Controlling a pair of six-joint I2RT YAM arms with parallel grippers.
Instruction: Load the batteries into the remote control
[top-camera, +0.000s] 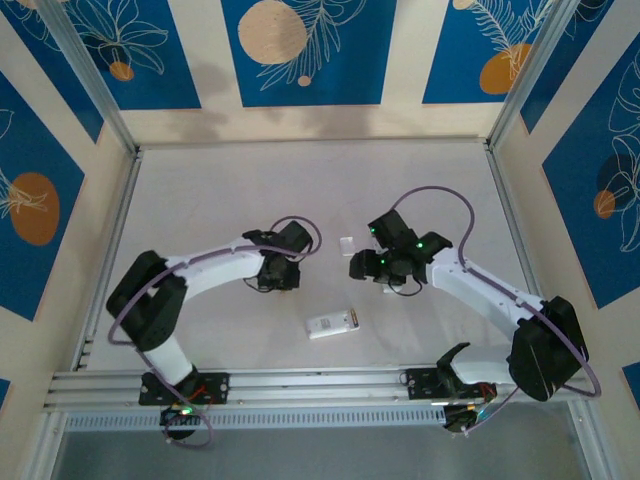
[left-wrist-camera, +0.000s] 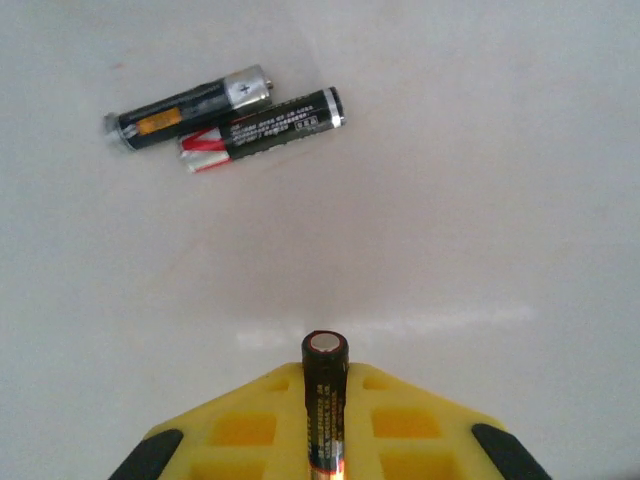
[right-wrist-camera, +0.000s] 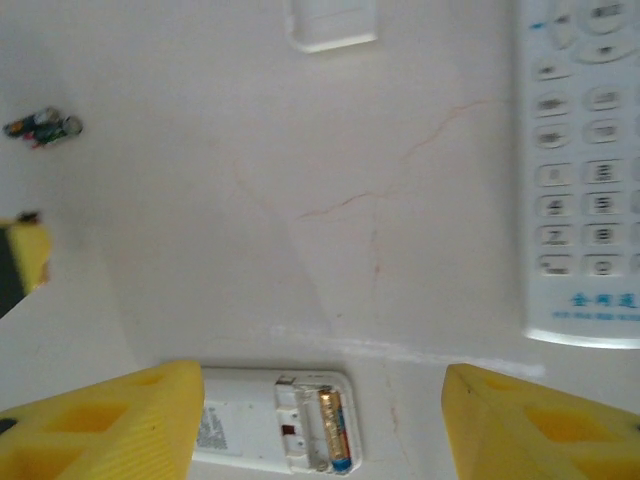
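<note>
A white table (top-camera: 200, 200) sits inside walls (top-camera: 300, 50) of blue patterned panels. The left hand (left-wrist-camera: 325, 372) is closed on the held battery (left-wrist-camera: 325, 425), which is pinched between its yellow fingers (left-wrist-camera: 240, 430) with one end pointing forward. Ahead and to its left, two loose batteries (left-wrist-camera: 265, 128) lie close together on the table. The right hand (right-wrist-camera: 320, 380) is spread wide and holds nothing. Between its fingers lies the overturned remote (right-wrist-camera: 240, 425), its compartment open with the seated battery (right-wrist-camera: 334, 430) inside. A second remote (right-wrist-camera: 585, 170) lies face up ahead to its right, and a small white cover (right-wrist-camera: 332, 25) lies farther ahead.
</note>
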